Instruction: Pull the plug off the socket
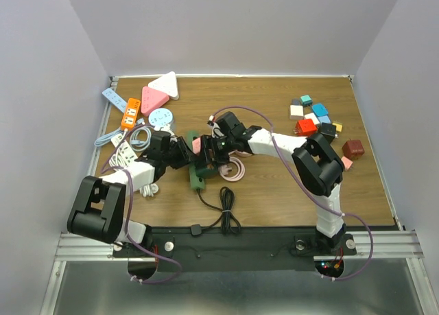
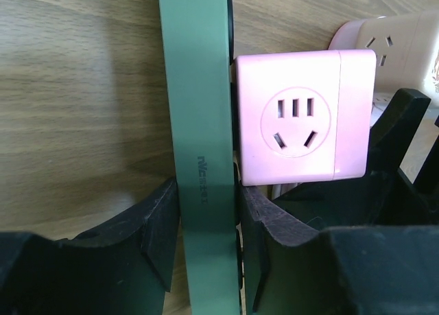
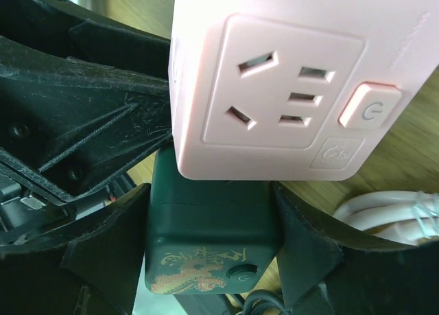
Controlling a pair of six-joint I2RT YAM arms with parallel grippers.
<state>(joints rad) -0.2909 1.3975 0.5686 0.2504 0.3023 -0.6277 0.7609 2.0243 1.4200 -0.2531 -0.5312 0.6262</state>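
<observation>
counter: wood-grain surface, smooth, faint sheen
green power strip: plastic, smooth, satin
pink adapter plug: plastic, smooth, lightly glossy
left pincer: black plastic, matt, slightly rough
white cable: glossy, smooth sheath

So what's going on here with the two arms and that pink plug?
Both arms meet at the middle of the table. The left gripper has its fingers clamped on the green power strip, pinning it. The pink plug sits flush against the strip, not yet pulled off. The right gripper is at the plug from the other side, its fingers flanking a dark green adapter just below it. Whether it has a firm grip is unclear.
</observation>
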